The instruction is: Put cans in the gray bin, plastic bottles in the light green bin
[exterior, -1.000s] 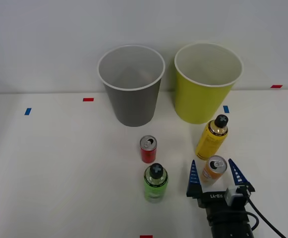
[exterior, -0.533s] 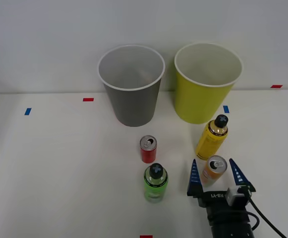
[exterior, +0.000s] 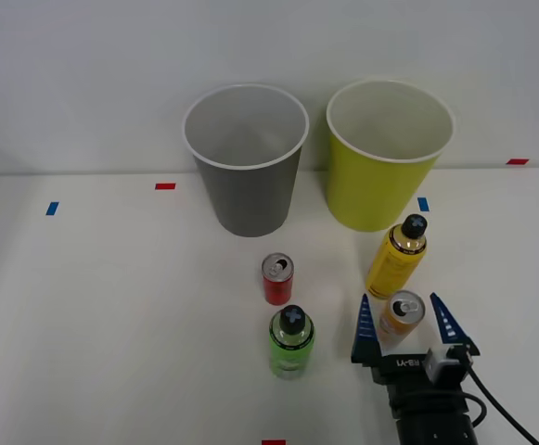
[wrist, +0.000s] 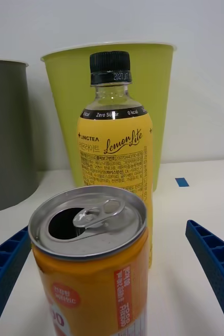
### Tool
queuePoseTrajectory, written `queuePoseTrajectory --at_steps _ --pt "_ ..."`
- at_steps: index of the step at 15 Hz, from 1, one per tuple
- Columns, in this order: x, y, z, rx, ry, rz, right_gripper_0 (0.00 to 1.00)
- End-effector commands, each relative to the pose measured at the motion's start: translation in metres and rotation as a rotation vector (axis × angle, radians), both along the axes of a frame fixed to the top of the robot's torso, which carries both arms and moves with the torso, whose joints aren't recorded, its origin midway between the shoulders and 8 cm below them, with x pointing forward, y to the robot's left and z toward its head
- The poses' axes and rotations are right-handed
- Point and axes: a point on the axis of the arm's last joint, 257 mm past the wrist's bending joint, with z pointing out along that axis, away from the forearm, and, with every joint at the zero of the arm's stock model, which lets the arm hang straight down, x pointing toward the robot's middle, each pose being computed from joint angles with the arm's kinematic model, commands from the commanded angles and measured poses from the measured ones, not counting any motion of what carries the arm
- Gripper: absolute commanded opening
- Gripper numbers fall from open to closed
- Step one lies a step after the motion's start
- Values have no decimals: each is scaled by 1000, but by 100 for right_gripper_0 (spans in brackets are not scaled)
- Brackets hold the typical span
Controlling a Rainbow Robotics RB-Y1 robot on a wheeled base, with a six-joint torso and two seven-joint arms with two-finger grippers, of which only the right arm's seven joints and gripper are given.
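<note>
Orange can (exterior: 403,313) stands on the table (exterior: 111,306) between the wide-open right claw (exterior: 403,324) fingers, just in front of the yellow bottle (exterior: 396,257); close squarely on its body, clear of the bottle, then lift straight up. Wrist view shows the can's tab already opened (wrist: 88,216); front view shows the gray bin (exterior: 245,158) well off left.

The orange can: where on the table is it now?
In the front view, the orange can stands right of centre, between the right gripper's open fingers, just before the yellow bottle.

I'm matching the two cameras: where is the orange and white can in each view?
Front view: orange and white can stands lower right, between the open blue fingers.
Right wrist view: it fills the foreground.
Shared landmark: the yellow bottle just behind it.
</note>
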Motion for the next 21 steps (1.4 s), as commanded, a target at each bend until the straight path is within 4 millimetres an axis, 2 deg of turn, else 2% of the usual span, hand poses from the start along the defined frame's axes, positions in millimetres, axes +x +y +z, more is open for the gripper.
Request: queuePoseTrajectory --at_steps 1,8,12,16,17,20,21 --pt "-2 0 -2 2 5 -1 100" --pt "-2 3 -2 7 8 -17 100" --pt "-2 6 -1 -39 3 -6 68" --pt "-2 7 -1 -58 2 -1 49" --pt "-2 9 -1 -59 2 2 41" --pt "-2 11 -1 -54 2 4 30" --pt "-2 11 -1 -52 2 5 23"
